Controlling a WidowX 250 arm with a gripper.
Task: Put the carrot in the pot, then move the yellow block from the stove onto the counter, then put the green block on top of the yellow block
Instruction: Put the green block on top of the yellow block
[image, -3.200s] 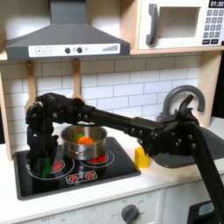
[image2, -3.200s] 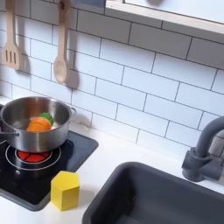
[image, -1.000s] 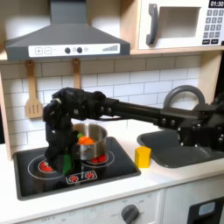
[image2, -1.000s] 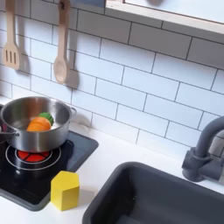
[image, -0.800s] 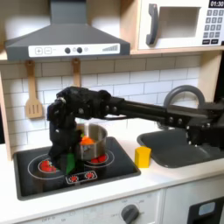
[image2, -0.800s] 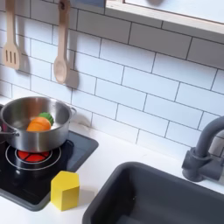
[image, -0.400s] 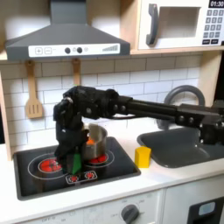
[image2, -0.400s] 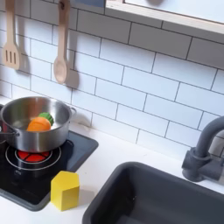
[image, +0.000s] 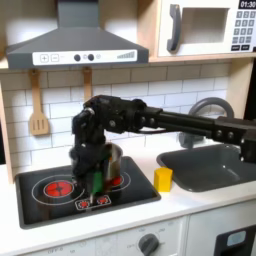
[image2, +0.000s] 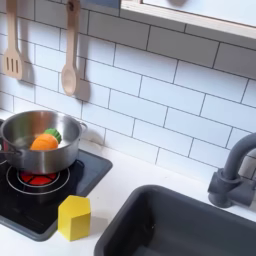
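With the carrot (image2: 43, 141) lying in the pot (image2: 60, 158) and the yellow block (image2: 73, 217) already on the counter (image2: 115, 215), stacking is under way. Over the stove (image: 50, 200), the gripper (image: 96, 183) is clamped on the green block (image: 96, 184). Next, it needs carrying toward the first exterior view's right, above the yellow block.

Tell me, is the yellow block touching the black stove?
Touching. In the second exterior view, no strip of pale counter shows between the yellow block and the stove edge. The first exterior view also shows the block standing on the counter beside the stove.
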